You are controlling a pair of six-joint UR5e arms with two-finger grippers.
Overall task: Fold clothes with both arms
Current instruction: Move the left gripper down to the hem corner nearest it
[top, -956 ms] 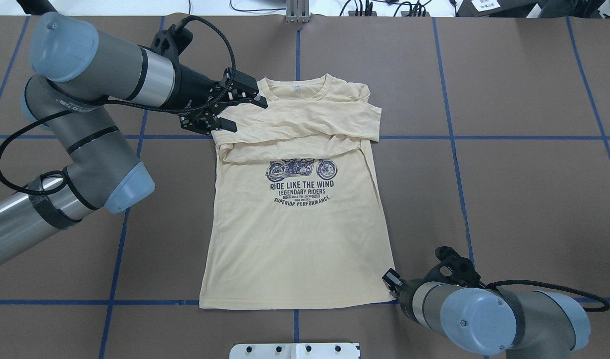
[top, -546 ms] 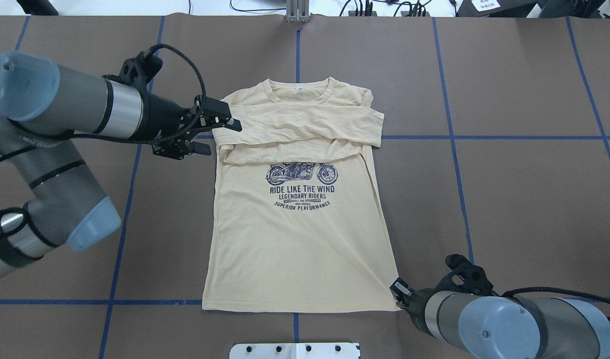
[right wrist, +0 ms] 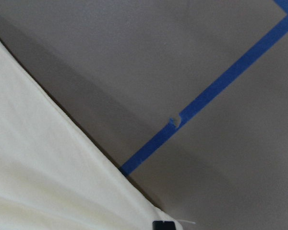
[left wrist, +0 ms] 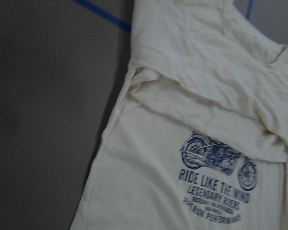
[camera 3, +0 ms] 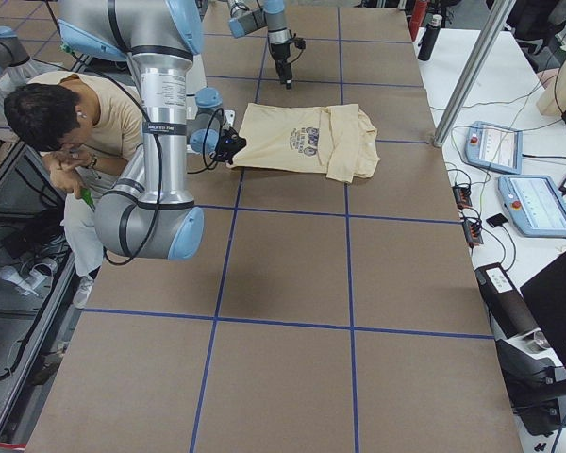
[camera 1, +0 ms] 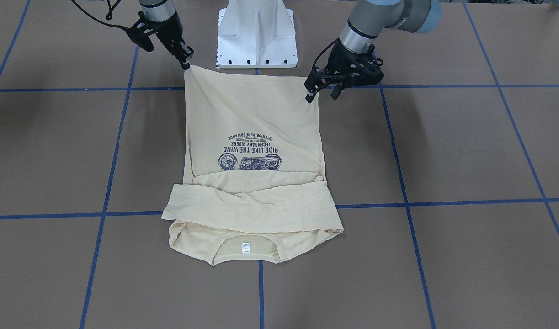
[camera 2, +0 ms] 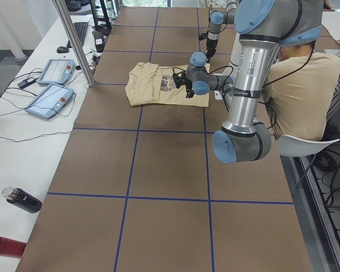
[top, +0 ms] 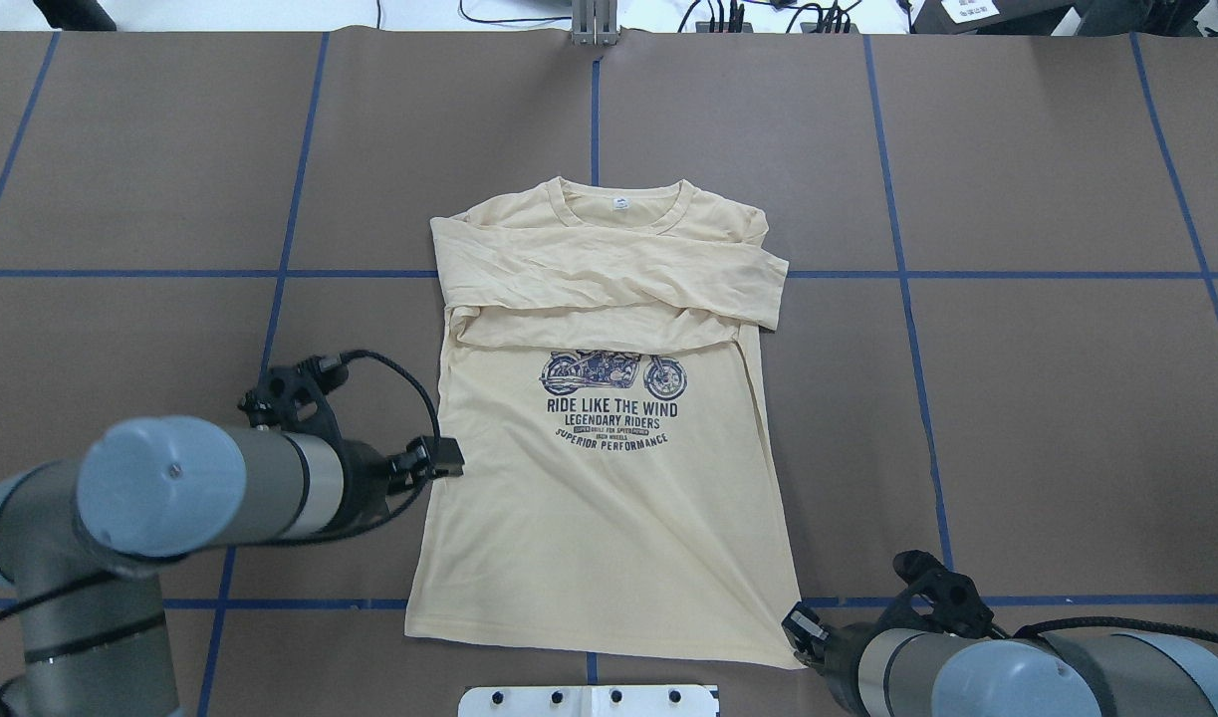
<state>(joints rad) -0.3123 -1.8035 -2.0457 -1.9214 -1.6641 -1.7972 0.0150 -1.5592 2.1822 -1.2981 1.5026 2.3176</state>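
The clothes are one cream long-sleeved T-shirt, lying print-up with both sleeves folded across the chest. Its collar points away from the robot. My right gripper is shut on the hem corner on the robot's right and holds it slightly off the table. The right wrist view shows that corner's cloth beside a blue tape line. My left gripper hovers open next to the shirt's other side edge, a little above the hem, touching nothing. The left wrist view looks down on the print.
The white pedestal base stands just behind the hem. Blue tape lines grid the brown table. A person sits behind the robot. Two teach pendants and bottles lie on the white side bench.
My left arm swung back from the shirt's shoulder along its side edge to near the hem. The shirt slid slightly toward the robot and to its right, with the right gripper.
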